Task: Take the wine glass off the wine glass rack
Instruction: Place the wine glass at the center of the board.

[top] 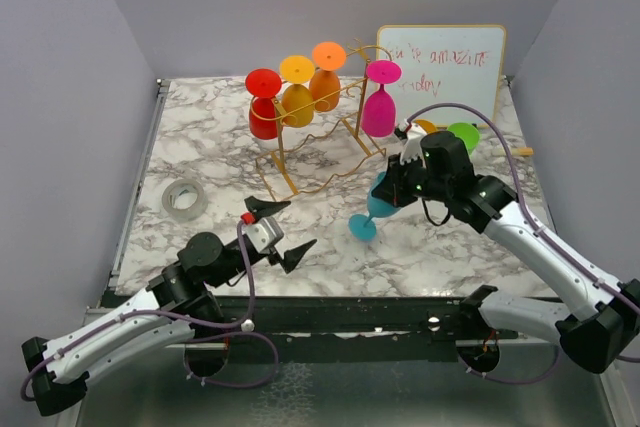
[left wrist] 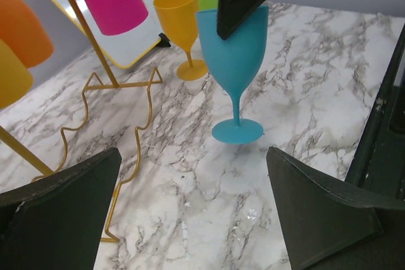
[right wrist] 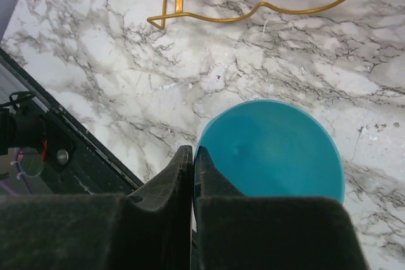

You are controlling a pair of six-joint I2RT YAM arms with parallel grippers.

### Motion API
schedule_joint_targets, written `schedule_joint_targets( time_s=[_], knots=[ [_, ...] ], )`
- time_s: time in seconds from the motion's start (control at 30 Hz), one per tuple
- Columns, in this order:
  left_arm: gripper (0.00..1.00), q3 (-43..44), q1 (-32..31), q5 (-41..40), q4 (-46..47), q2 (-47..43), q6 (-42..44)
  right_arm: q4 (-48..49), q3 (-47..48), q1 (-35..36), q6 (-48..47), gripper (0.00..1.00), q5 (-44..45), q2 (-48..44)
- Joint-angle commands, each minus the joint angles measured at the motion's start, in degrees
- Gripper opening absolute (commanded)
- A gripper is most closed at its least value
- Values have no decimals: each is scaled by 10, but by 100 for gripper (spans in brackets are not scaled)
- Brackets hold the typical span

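- The right gripper (top: 388,187) is clenched on the rim of the blue wine glass (left wrist: 234,55).
- That glass is upright, off the gold rack (left wrist: 93,39), foot still in the air above the marble table (top: 200,137) just in front.
- The left gripper (top: 298,225) gapes empty nearby.
- I'd lower it to the table and let go gently, then rise straight up so the rim isn't snagged and tipped.

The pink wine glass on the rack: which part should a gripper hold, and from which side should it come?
Grip the pink wine glass by its bowl. It hangs foot up, so the bowl is free below the rails of the wine glass rack, while the stem sits between the wires. Coming from the near side looks best, because the white-board stands close behind it.
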Motion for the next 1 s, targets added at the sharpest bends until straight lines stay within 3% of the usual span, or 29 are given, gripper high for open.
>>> schedule_joint_targets(
  time_s=[0.0, 0.2, 0.37, 0.67, 0.97],
  knots=[
    [99, 49, 2, -91, -28, 41, -123, -9, -2, 4, -2, 1, 21, -39],
    [99, 114, 2, -134, -87, 119, -174, -35, -28, 4, -9, 0, 68, -96],
    [99, 136, 2, -149, -134, 125, -200, -19, -54, 4, -22, 1, 88, -153],
    [99, 84, 2, -129, -88, 46, -145, -46, -53, 4, -14, 1, 193, -120],
    [99, 93, 2, -151, -106, 69, -104, -24, -39, 4, -20, 0, 333, -80]
  ],
)
